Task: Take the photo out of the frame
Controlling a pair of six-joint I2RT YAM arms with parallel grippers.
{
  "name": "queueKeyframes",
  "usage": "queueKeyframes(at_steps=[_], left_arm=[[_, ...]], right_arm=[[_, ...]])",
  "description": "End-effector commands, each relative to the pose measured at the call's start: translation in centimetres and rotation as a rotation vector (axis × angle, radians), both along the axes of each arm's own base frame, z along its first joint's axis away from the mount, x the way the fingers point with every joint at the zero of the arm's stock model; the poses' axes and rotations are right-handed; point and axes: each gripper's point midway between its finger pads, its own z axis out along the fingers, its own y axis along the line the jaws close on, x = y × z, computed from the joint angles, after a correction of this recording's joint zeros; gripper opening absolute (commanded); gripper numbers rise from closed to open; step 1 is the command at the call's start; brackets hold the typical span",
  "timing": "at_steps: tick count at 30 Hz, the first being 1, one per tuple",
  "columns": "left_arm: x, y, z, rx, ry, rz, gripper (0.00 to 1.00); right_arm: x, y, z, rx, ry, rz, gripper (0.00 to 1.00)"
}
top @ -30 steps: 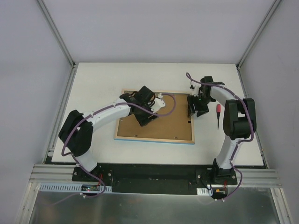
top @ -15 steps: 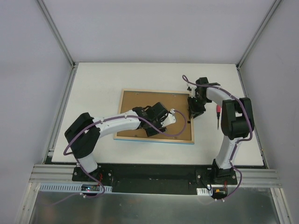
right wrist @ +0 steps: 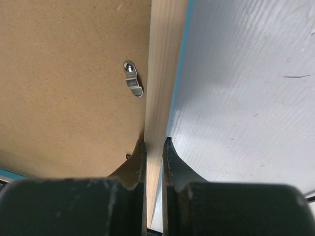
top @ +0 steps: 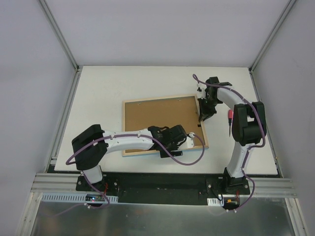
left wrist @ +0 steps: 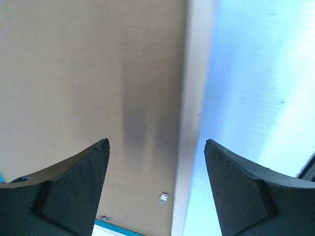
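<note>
The frame (top: 162, 99) lies face down on the white table, pale wood rails up, with a thin turquoise rim (right wrist: 181, 73) showing at its side. A brown backing board (top: 157, 123) fills it and hides the photo. My right gripper (top: 202, 115) is shut on the frame's right rail (right wrist: 165, 59), one finger on the board side and one on the table side (right wrist: 155, 141). My left gripper (top: 173, 142) hovers open over the frame's near right part; between its fingers (left wrist: 156, 143) I see the board (left wrist: 88, 64) and a rail (left wrist: 194, 73), with nothing held.
A small metal turn clip (right wrist: 133, 84) sits on the backing board beside the gripped rail. A screw (left wrist: 164, 197) shows near the rail under the left gripper. A red-handled tool (top: 229, 118) lies on the table right of the frame.
The right gripper has closed on the frame's right rail. The left gripper has slid from the board's middle toward the near right edge and opened wider. The frame has turned slightly.
</note>
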Motion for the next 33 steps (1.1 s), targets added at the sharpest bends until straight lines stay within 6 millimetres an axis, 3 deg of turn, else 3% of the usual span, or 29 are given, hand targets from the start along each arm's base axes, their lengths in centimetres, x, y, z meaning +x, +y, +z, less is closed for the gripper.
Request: queueKeyframes(at_steps=[1,6,13,18,19,29,33], left_arm=[[-2.2,-1.3,1.3,-0.058,0.028,-0.074,0.77],[-2.4,-1.8,0.1,-0.011,-0.024,-0.078,0.77],[0.9,-2.0,-1.7,0.050,-0.215,0.008,0.78],[1.8,-1.9,-2.9,0.077,-0.286,0.029,0.79],[2.1,-1.7,-3.0,0.088,-0.315,0.037,0.99],[1.6,-1.2,-5.2,0.159,-0.463,-0.018,0.98],[1.8,-1.4,-5.6,0.174,-0.514,-0.035,0.92]], right_arm=[[1.1,1.3,3.2,0.076,-0.024,0.010,0.01],[1.3,1.4,3.3,0.088,-0.015,0.008,0.01],[1.3,1.8,3.8,0.119,-0.018,0.008,0.00],[1.3,1.9,4.3,0.144,-0.020,0.004,0.00],[1.3,1.9,4.5,0.148,-0.022,0.000,0.00],[1.4,1.9,5.0,0.207,-0.014,-0.026,0.00],[1.4,2.0,5.2,0.219,-0.013,-0.027,0.00]])
